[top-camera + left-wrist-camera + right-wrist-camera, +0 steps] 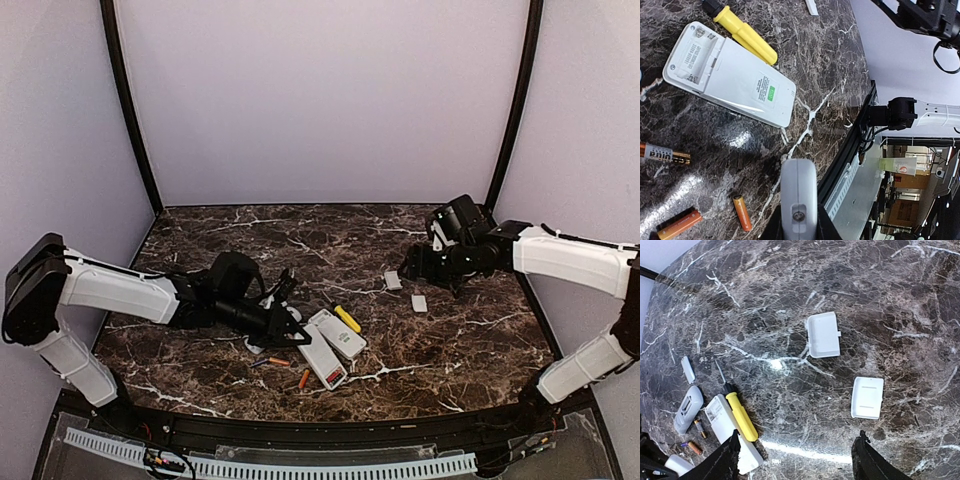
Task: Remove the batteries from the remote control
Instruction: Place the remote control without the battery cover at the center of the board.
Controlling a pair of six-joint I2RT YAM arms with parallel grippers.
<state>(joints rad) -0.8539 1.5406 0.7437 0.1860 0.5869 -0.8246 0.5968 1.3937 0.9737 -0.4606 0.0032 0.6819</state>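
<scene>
The left end effector (290, 322) has its fingers drawn close onto a pale grey piece (798, 195) with a screw in it. That is a remote's end. On the table (830, 60) just off its side lie the loose batteries (742, 212). One orange cell is just beside the grey piece, another is further out, and a labelled one sits beyond, each pointing a different way. Ahead lies the white remote (735, 85), back up, its compartment open and bare, with the screwdriver (747, 37) along its far side. From above, a second remote (320, 358) is held up in the left fingers, next to the white one. Its long axis runs from far-left to near-right, straight away from the left fingers. An orange-red patch at its near end may be a cell not yet out, though it is too small to be sure. The right end effector (798, 440) hangs with fingers wide apart and nothing between them, over two covers (824, 335) well off to the right. So the left arm is much the nearer to every battery.
</scene>
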